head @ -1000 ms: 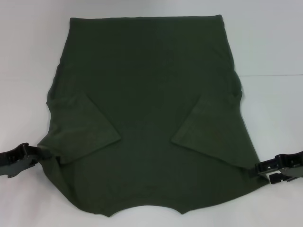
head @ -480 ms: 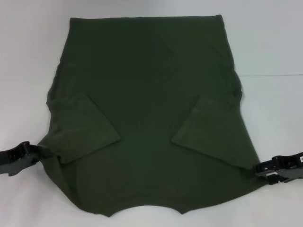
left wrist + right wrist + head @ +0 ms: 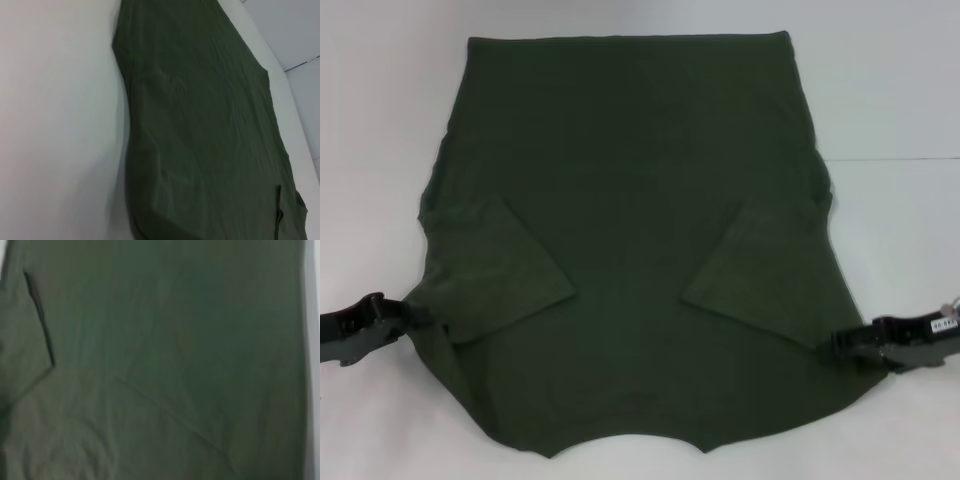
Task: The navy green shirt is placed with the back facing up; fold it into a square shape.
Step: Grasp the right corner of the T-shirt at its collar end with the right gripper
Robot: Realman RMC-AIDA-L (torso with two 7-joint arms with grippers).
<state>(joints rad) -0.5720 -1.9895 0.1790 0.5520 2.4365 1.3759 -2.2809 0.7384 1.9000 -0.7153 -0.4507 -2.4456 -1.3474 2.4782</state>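
Olive knit shirt (image 3: pixel 630 250) between tools

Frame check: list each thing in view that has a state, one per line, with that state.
navy green shirt: spread flat on the table, both sleeves folded inward onto the body, neckline at the near edge, not yet square.
left gripper: low at the shirt's left side edge, near the folded sleeve.
right gripper: low at the shirt's right side edge.
table: white, bearing the shirt.

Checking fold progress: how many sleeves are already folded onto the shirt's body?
2. One sleeve lies folded inward on the shirt at the robot's left, near the left tool; the other sleeve lies on the right, near the right tool.
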